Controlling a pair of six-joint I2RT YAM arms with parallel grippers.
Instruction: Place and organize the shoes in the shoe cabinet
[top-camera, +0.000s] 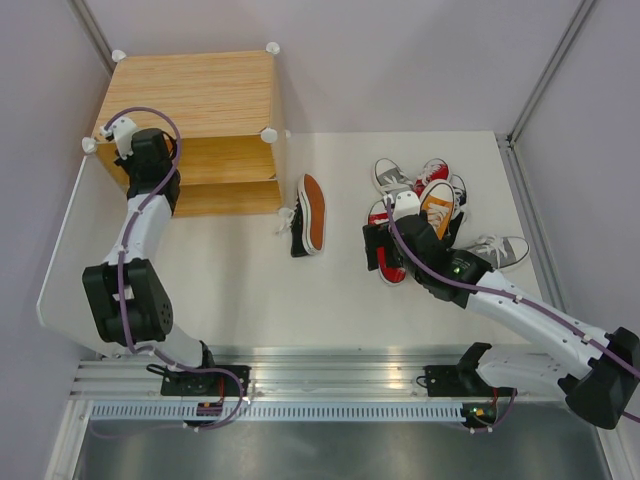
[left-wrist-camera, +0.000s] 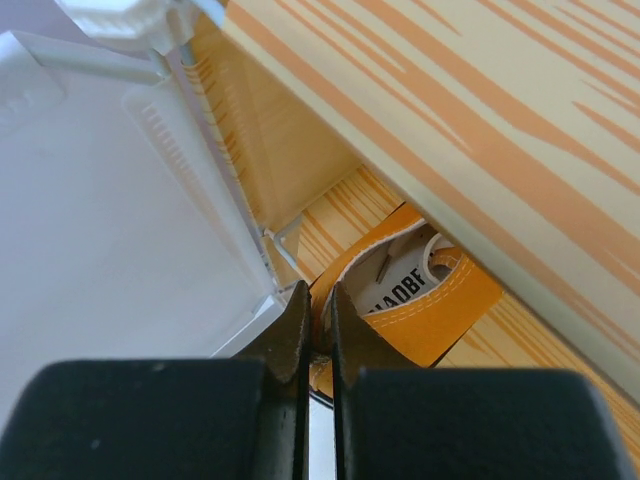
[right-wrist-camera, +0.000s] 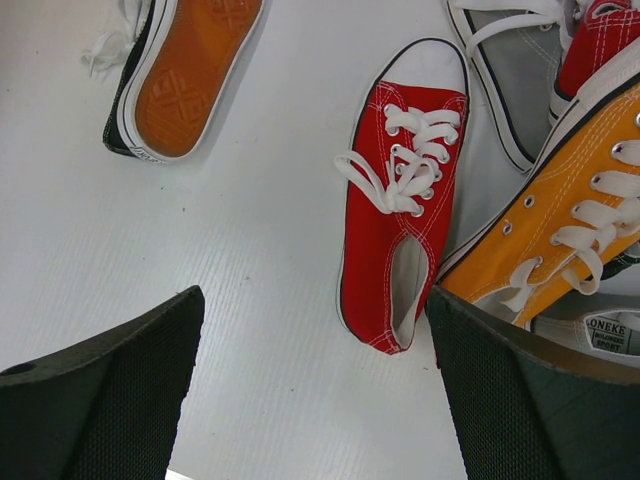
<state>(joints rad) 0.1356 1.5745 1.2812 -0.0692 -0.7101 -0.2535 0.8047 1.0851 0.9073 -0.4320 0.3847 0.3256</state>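
The wood-grain cabinet (top-camera: 190, 100) stands open-fronted around the left gripper (left-wrist-camera: 318, 330). An orange shoe (left-wrist-camera: 420, 300) lies inside, its heel rim pinched in that gripper's closed tips. A red shoe (right-wrist-camera: 400, 200) sits upright, toe pointing away, between the right gripper's (right-wrist-camera: 312, 300) wide jaws. A second orange shoe (right-wrist-camera: 560, 220) leans just right of it, a grey shoe (right-wrist-camera: 520, 70) beyond. A black shoe (right-wrist-camera: 190, 70) lies on its side, far left ahead.

bright even light, faint shadows beside the shoes (top-camera: 437, 205), left gripper fingers (left-wrist-camera: 295, 330) blurred.
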